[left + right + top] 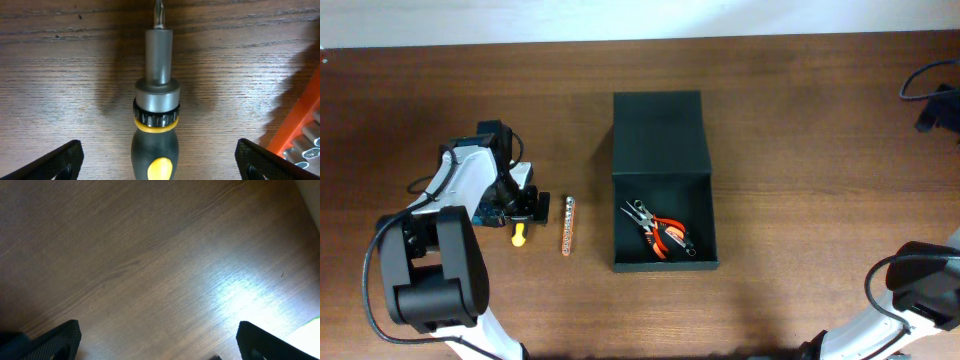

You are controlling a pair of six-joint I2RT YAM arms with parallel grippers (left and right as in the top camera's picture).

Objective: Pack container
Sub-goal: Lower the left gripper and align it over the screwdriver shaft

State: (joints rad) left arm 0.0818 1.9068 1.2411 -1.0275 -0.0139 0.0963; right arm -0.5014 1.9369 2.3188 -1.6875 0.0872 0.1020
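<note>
Screwdriver (157, 115): we count one, smooth grey shaft, sitting between the wide-open left fingers (55, 162)
Container (658, 130): one, matte, boxy
Right fingers (50, 340): wide too

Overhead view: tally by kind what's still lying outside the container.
Screwdriver: 1
Bit holder strip: 1
Total: 2 outside the container

tool: black-yellow screwdriver (155, 100), grey metal shaft, on brown wooden table (60, 75)
right edge: orange plastic bit rack (299, 137)
</note>
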